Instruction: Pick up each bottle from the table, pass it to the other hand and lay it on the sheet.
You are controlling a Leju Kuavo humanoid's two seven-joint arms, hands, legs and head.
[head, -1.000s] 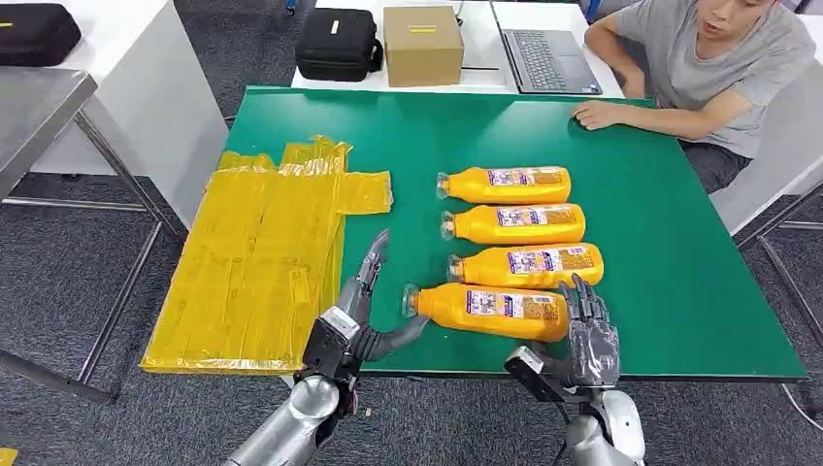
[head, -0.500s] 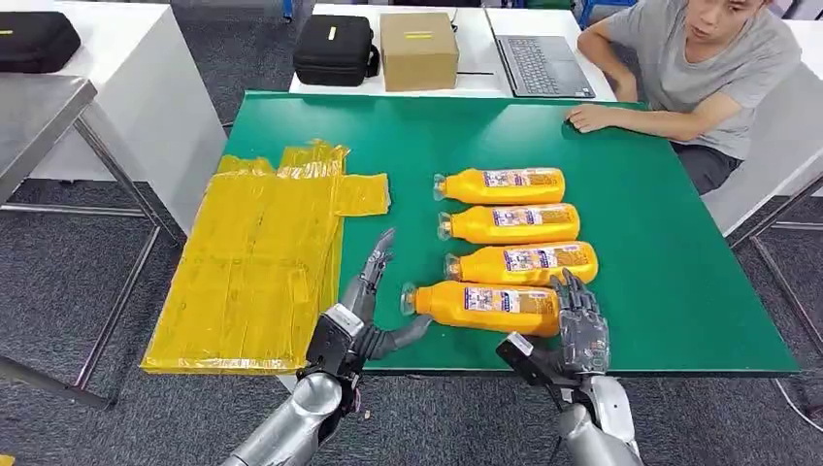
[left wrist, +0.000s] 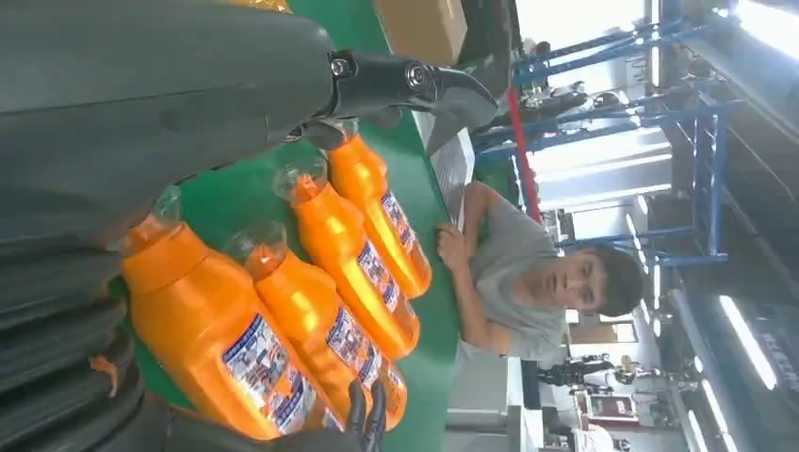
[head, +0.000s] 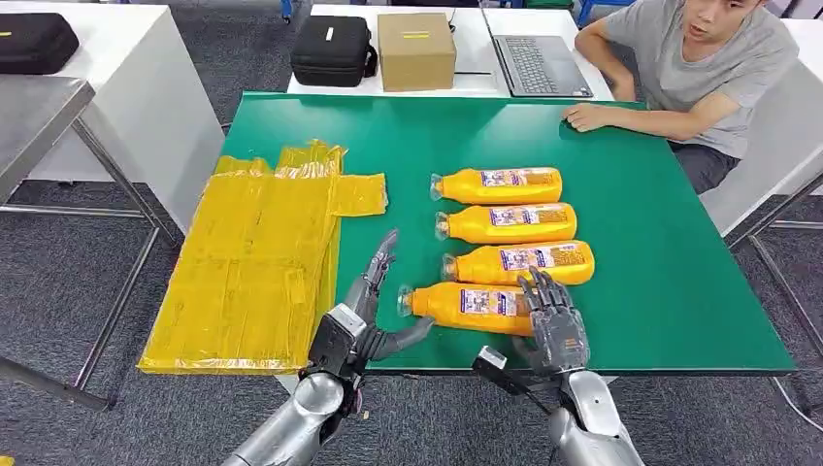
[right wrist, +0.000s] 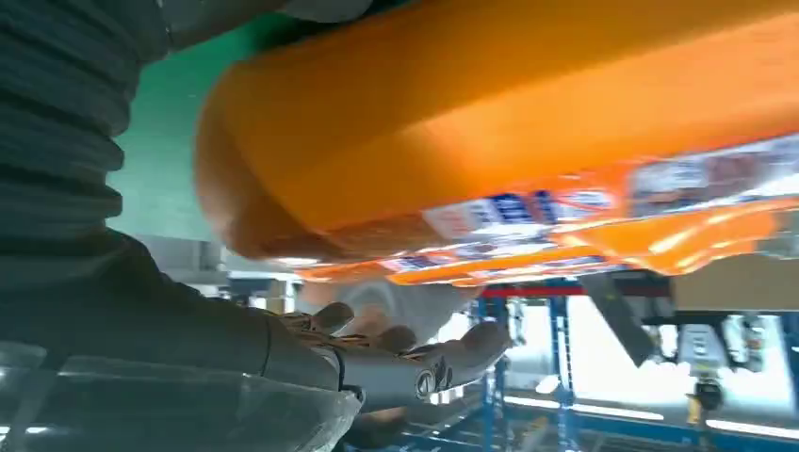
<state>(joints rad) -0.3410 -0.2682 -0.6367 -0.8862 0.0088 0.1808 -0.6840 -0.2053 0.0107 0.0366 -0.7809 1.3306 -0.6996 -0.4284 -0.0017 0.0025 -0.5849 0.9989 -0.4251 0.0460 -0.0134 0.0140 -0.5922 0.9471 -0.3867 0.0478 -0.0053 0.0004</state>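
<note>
Right now the robot's right hand [head: 550,323] is draped over the base end of the nearest orange plastic bottle [head: 466,305], which lies on its side on the green table [head: 670,282], closest to the robot in a row of four; from the head view and the right wrist view I cannot tell whether the fingers have actually closed around it or only rest on top. The left hand [head: 371,309] waits just beside the bottle's cap end, fingers apart and holding nothing, between the bottle and the crinkled yellow plastic sheet [head: 257,262] laid out on the table's left side. The likely trouble is the grip: taken so near one end, the smooth round body could roll or tip cap-down on lifting, and the fingertips sit close to the next bottle [head: 519,262], which a sloppy closure might nudge. A person [head: 699,68] rests an arm on the far edge, well apart from the work. Compared with a second ago, the right hand has slid inward along the bottle from its base, while the left hand has barely shifted.
</note>
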